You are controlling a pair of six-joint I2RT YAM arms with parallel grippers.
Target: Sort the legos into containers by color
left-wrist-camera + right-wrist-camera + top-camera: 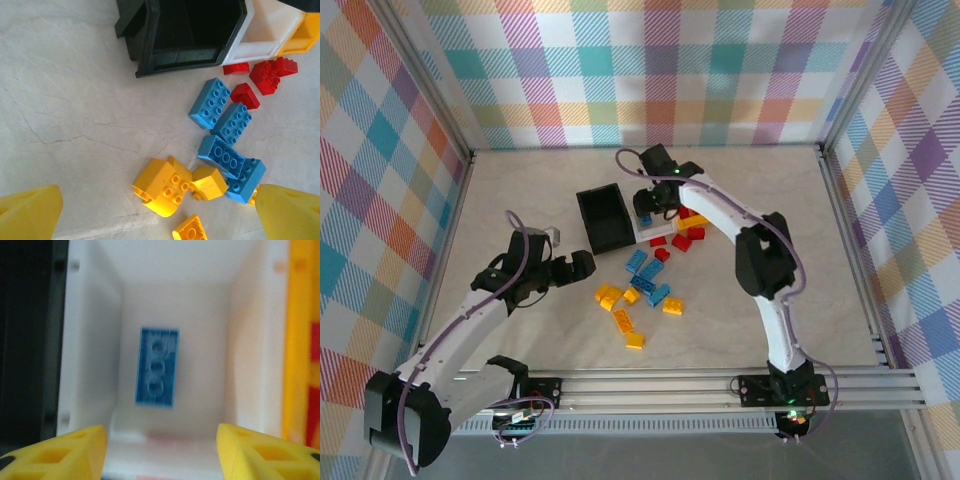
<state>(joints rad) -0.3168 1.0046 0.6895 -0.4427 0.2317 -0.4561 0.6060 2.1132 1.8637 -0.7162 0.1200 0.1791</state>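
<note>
The white rectangular plastic bin [90, 340] holds 1 blue plastic brick [156, 367], its long axis along the bin's length. The right gripper [160, 450] above it and the left gripper [160, 212] both gape wide.

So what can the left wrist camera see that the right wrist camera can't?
Left wrist camera: loose blue bricks, yellow bricks and red bricks lying on the table. Right wrist camera: one blue brick lying on the floor of the white bin. Both: the white bin, with the black bin on one side and the yellow bin on the other.
</note>
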